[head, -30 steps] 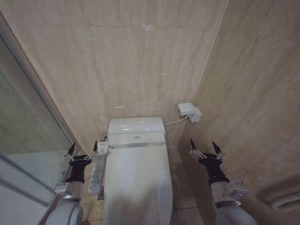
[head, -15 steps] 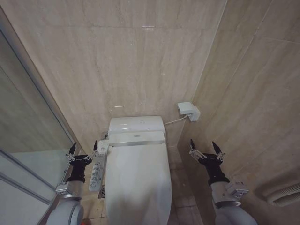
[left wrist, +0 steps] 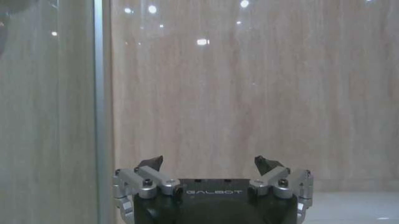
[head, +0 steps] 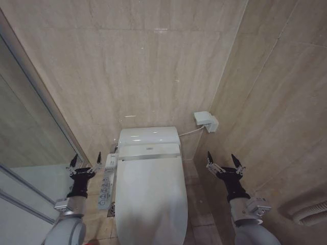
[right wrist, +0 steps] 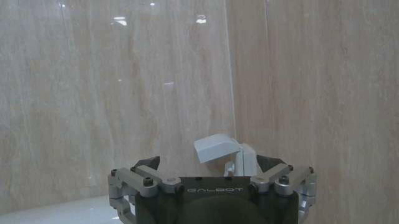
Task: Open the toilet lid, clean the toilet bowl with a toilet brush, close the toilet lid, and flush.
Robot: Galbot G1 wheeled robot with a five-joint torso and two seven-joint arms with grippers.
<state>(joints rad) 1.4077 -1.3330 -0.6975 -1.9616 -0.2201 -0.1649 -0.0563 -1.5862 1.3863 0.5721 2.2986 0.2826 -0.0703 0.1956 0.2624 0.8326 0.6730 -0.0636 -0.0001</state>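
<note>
You face the toilet with the toilet lid [head: 150, 196] down flat over the bowl, centred against the far wall. Your left gripper [head: 85, 162] hovers spread wide and empty just left of the button panel [head: 107, 185]. Your right gripper [head: 225, 163] hangs right of the toilet, equally spread, holding nothing.

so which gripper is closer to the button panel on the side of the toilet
Left. The left gripper hangs open just beside the button panel, on its outer side. The right gripper, also open, is across the closed toilet lid on the far side.
</note>
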